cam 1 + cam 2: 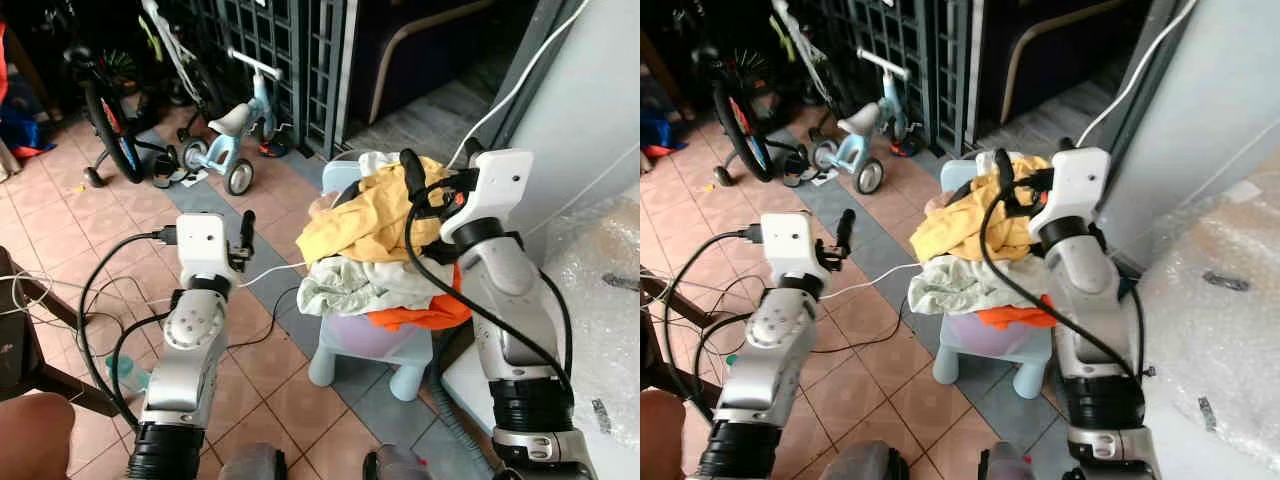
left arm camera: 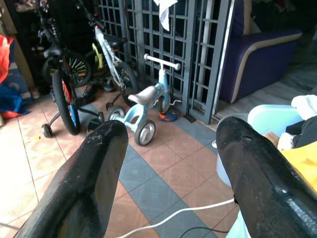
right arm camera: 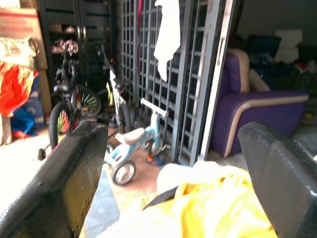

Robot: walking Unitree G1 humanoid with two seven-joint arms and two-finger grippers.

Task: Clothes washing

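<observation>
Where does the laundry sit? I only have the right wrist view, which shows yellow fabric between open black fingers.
Observer: The clothes pile sits heaped on a pale blue child's chair.
Reviewer: What else is in the pile?
Observer: An orange garment and a pale green one lie under the yellow garment.
Reviewer: Where is the left pincer?
Observer: The left pincer is raised beside the chair, open, apart from the clothes; the right pincer is over the pile's top.
</observation>
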